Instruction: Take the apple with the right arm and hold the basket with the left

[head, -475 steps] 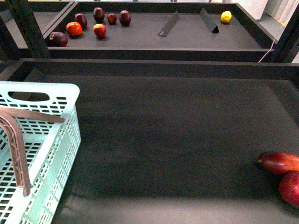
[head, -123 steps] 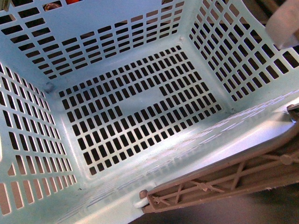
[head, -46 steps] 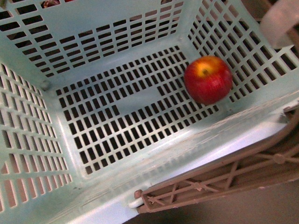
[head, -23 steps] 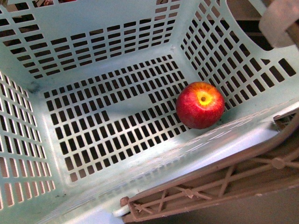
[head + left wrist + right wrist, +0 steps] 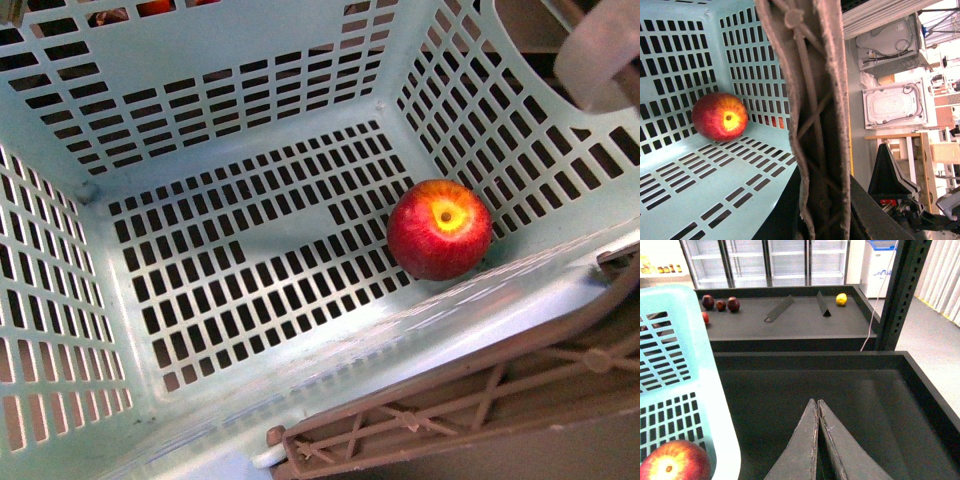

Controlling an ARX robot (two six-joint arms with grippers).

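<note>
backdrop: dark shelf tray (image 5: 840, 390), fridges (image 5: 745, 260) beyond.
apple (image 5: 439, 229): on basket (image 5: 230, 60) floor, near-right corner.
left gripper (image 5: 822, 215): clamped on handle (image 5: 810, 100).
right gripper (image 5: 817, 440): jaws pressed together, empty.
tip: hold basket level so apple cannot roll.

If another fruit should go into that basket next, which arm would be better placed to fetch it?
Probably right: the right end effector is shut on nothing, free beside the basket. The left end effector grips the basket's handle.
</note>
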